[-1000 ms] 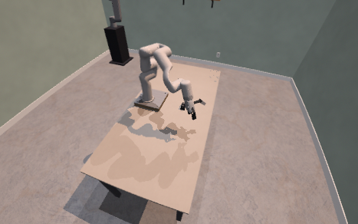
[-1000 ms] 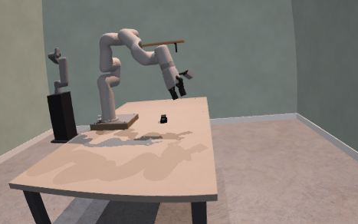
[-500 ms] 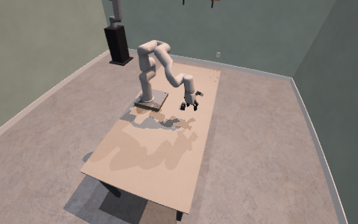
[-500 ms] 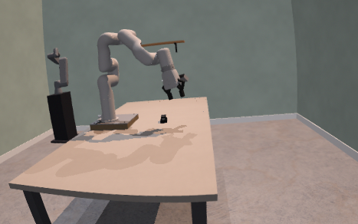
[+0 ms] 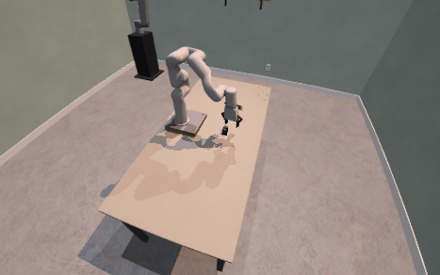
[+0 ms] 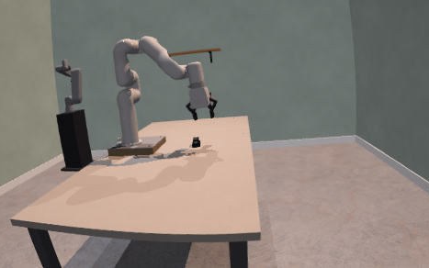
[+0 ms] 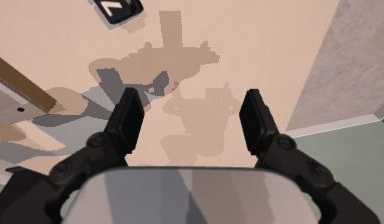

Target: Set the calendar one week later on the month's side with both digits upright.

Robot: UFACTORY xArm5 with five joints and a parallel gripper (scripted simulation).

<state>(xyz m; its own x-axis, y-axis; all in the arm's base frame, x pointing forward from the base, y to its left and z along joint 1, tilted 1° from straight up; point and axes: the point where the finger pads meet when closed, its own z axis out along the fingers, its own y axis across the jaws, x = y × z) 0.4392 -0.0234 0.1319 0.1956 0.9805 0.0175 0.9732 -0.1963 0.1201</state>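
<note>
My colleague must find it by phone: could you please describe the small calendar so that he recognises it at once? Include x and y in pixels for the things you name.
On the long pale table (image 5: 183,207) (image 6: 160,206), look beside the arm's square base plate (image 5: 201,123) (image 6: 157,146). The calendar (image 5: 224,130) (image 6: 196,142) (image 7: 113,10) is the small black object there, with a white mark.

There are two robot arms: one light-coloured arm (image 5: 203,72) (image 6: 160,55) at the tabletop (image 5: 202,207) (image 6: 160,206) (image 7: 253,40) and one grey arm (image 5: 143,13) (image 6: 76,84) on a black pedestal (image 5: 143,53) (image 6: 73,139). The count is one tabletop, one pedestal, one mounting plate (image 5: 201,121) (image 6: 154,143) (image 7: 15,102) and one tool (image 5: 232,124) (image 6: 204,118) (image 7: 191,101) with two black fingers. Two table legs (image 5: 138,232) (image 6: 45,248) show, along with one wall shelf (image 6: 197,51), two shelf brackets (image 5: 260,5) in the top view and one wall outlet (image 5: 268,67). One small black desk calendar (image 5: 224,131) (image 6: 196,142) (image 7: 119,11) is visible; its cubes are too unclear to count.
</note>
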